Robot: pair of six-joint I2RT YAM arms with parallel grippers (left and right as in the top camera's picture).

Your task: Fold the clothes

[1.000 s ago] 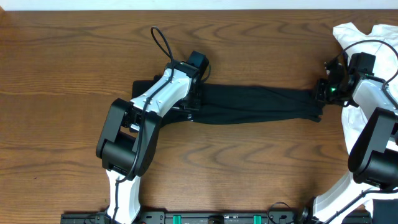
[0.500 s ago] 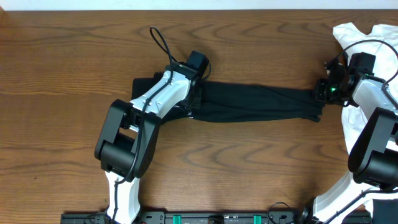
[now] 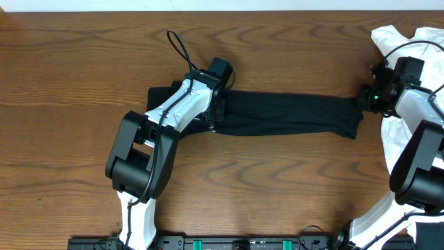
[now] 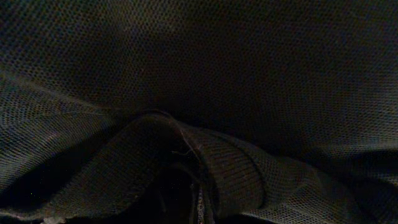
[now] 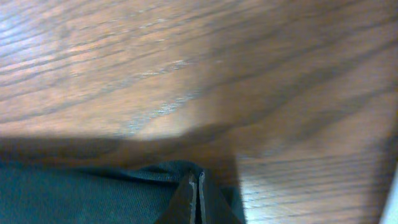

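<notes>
The clothes, one black shirt point(image 3: 291, 117), lie as a long bunched band across the middle of the wooden table, drawn out between both arms. My left gripper point(image 3: 220, 105) is shut on its left part, where a little fabric pokes out past the arm. In the left wrist view dark mesh fabric point(image 4: 236, 93) fills everything, and a fold runs into the shut jaws point(image 4: 199, 205). My right gripper point(image 3: 363, 104) is shut on the shirt's right end. The right wrist view shows its fingers pressed together point(image 5: 196, 182) over the fabric's edge point(image 5: 74, 193).
A heap of white cloth point(image 3: 395, 38) lies at the far right corner, behind and under the right arm. A black cable loop point(image 3: 179, 45) stands up behind the left arm. Bare wooden table point(image 3: 83, 69) surrounds the shirt.
My right gripper has moved a little to the right and away, pulling the shirt's right end with it so the band lies straighter. The left arm has hardly moved.
</notes>
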